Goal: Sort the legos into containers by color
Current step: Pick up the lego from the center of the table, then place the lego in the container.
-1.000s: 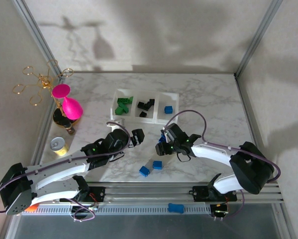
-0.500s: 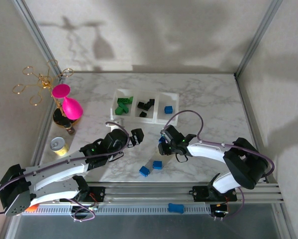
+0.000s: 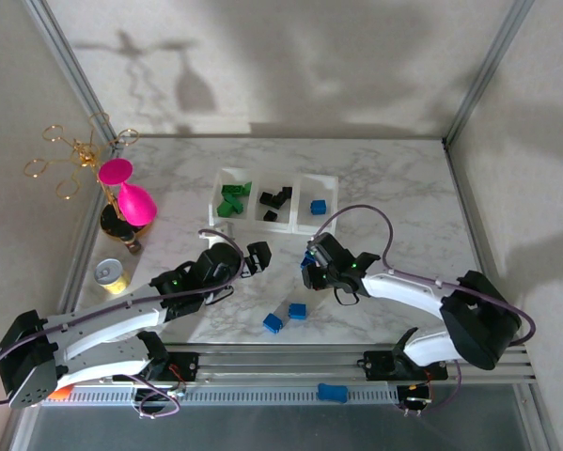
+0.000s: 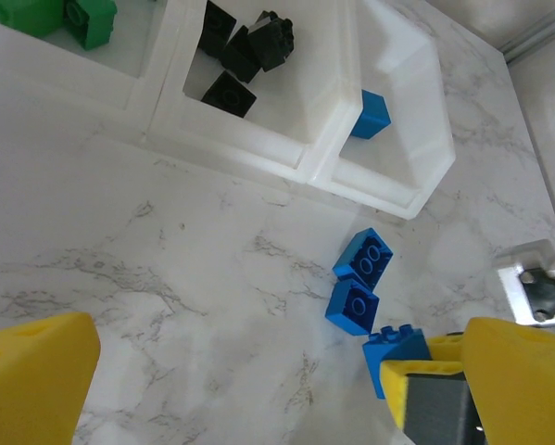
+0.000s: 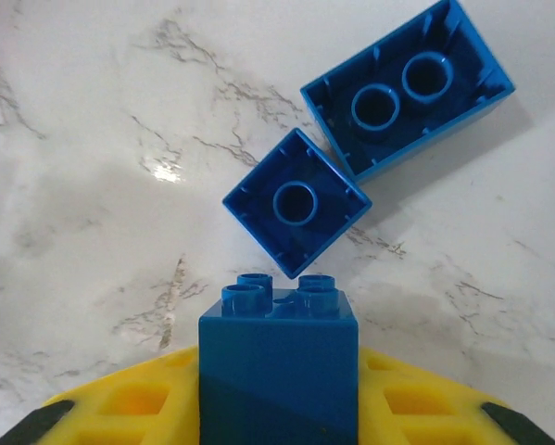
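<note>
Your sort, partway: translucent white three-compartment plastic tray (image 4: pixel 240 148) holds green bricks (image 3: pixel 231 200), black bricks (image 3: pixel 275 199), one blue brick (image 3: pixel 318 207); right gripper (image 3: pixel 310 265) clamps a square blue brick (image 5: pixel 279 357) near two upturned blue bricks (image 5: pixel 296 202) unsorted on the marble table (image 3: pixel 394 188); left gripper (image 3: pixel 260 256) fingers stand apart

Green legos (image 4: pixel 84 19), perhaps two, half off-frame

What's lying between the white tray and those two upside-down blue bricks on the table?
Nothing. In the left wrist view, just bare marble separates the tray from the two blue bricks.
</note>
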